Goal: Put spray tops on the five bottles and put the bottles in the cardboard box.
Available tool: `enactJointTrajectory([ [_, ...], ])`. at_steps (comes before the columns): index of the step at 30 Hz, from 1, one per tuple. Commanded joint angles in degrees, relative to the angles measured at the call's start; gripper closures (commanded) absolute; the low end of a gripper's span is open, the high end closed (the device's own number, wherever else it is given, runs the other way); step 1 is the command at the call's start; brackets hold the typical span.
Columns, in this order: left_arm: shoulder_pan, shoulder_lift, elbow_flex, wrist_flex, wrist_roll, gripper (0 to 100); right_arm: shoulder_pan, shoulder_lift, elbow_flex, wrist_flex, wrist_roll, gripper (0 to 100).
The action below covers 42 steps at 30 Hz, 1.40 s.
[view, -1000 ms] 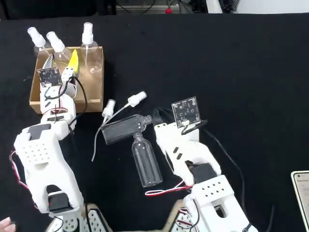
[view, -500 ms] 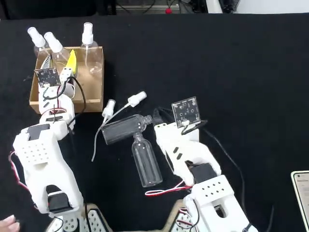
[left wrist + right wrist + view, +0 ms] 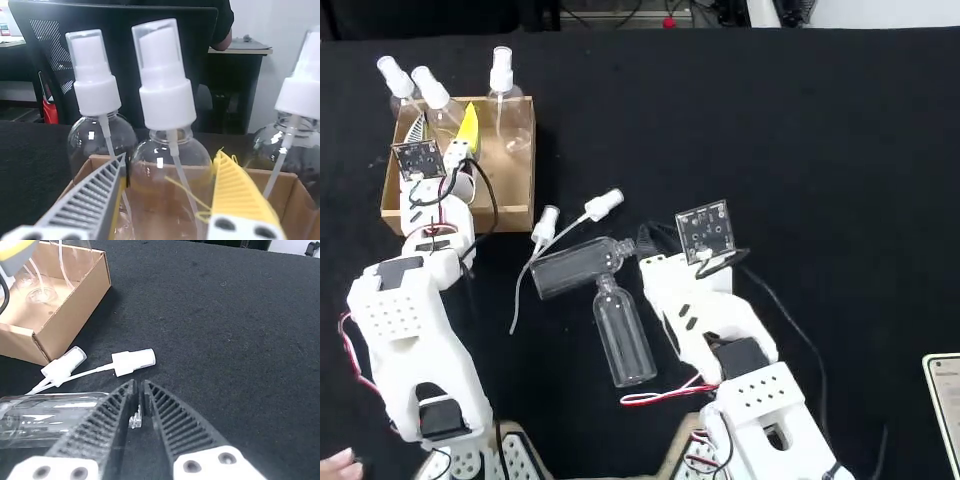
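Three clear bottles with white spray tops (image 3: 501, 68) stand along the far side of the cardboard box (image 3: 515, 195). My left gripper (image 3: 445, 125) is inside the box, part open. Its grey and yellow fingers (image 3: 235, 190) hold the middle bottle (image 3: 167, 165) between them. Two uncapped bottles lie on the black cloth, one crosswise (image 3: 570, 268) and one lengthwise (image 3: 623, 335). Two loose spray tops (image 3: 603, 205) (image 3: 132, 361) with dip tubes lie beside the box's near corner. My right gripper (image 3: 138, 384) is shut on nothing, beside the crosswise bottle (image 3: 50, 415).
The box's near half (image 3: 30, 305) holds nothing. Black cloth stretches open to the right and far side of the right arm (image 3: 720, 320). A white card (image 3: 945, 390) sits at the right table edge. A red and white cable (image 3: 660, 393) lies by the lengthwise bottle.
The left gripper and the middle bottle have shifted slightly left. The right arm and the lying bottles have not moved.
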Motion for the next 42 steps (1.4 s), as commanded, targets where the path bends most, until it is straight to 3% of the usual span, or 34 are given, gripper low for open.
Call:
enactJointTrajectory([
  [1, 0.22, -0.26, -2.33, -0.97, 0.09, 74, -0.44, -1.54, -0.31, -3.16, -0.26, 98.7],
  [14, 0.48, -0.18, -2.33, -0.79, 0.0, 74, -0.44, -1.54, -0.31, -3.16, -0.26, 98.7],
  [21, 0.75, -0.18, -2.33, -0.53, -0.26, 62, -0.35, -1.54, -0.31, -3.16, -0.26, 98.7],
  [42, -0.4, -0.79, -0.75, -1.05, 0.09, 68, -0.26, -1.54, -0.31, -3.25, -0.26, 98.7],
])
